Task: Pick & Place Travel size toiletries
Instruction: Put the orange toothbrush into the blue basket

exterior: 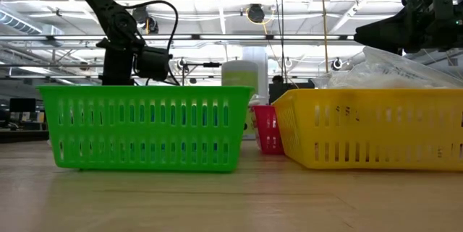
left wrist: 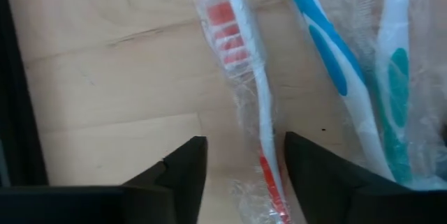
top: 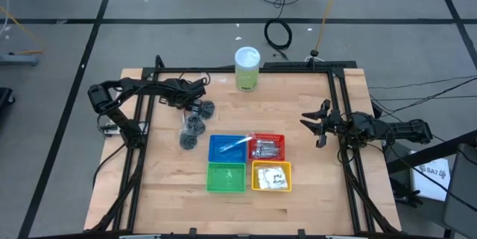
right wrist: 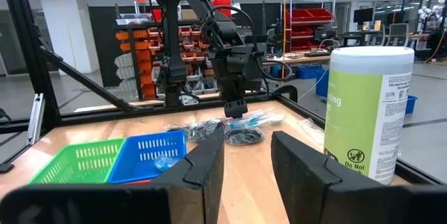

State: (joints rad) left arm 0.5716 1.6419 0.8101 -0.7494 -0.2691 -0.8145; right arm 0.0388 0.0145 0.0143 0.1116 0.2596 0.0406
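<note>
High view is showing the left gripper reaching down at the far left of the table, over a loose pile of wrapped toothbrushes and dark puffs; these are lying unsorted, probably because they are waiting to go into the baskets. In the left wrist view its fingers are standing apart, one on each side of a red toothbrush in clear wrap, not yet pressing it that I can see. A blue brush and a teal one are lying just beside it, so a clean grip on one alone looks tricky.

Near the middle, four baskets are sitting together: blue holding a pale stick, green nearer, red holding silver tubes, yellow holding white sachets. The sorting by kind is looking partly done.

At the far edge a green cylinder is standing upright.

At the right edge the right gripper is waiting, fingers apart, holding nothing.
</note>
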